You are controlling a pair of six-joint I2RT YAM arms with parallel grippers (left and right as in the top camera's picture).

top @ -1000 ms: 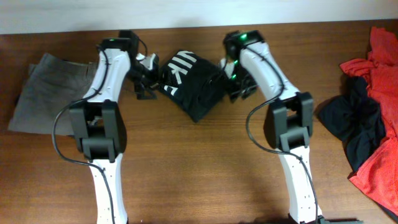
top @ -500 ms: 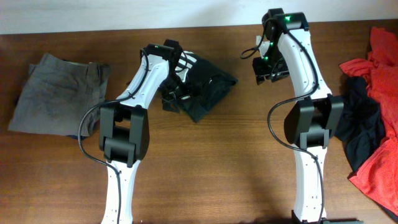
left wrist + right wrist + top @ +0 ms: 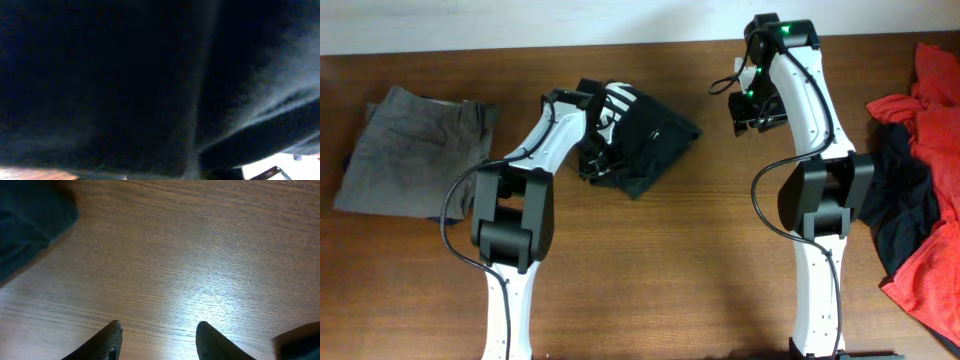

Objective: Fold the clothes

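The black top (image 3: 645,135) with white lettering lies bunched at the table's back middle. My left gripper (image 3: 594,152) is pressed into its left edge. In the left wrist view dark cloth (image 3: 125,85) fills nearly the whole frame and hides my fingers, so I cannot see how the jaws stand. My right gripper (image 3: 756,110) hangs to the right of the top, over bare wood. It (image 3: 160,337) is open with nothing between its fingertips (image 3: 114,339). A corner of dark cloth (image 3: 30,225) shows at the upper left of the right wrist view. A red garment (image 3: 925,250) and a plain black one (image 3: 885,190) lie heaped at the far right.
A folded grey garment (image 3: 415,150) lies at the far left. The wooden table (image 3: 650,260) has bare surface in front of the black top and between the two arms. The table's back edge runs along a pale wall (image 3: 620,20).
My left gripper came from left of the black top onto its left edge and sank into the cloth. My right gripper left the top's right side and swung back and right.
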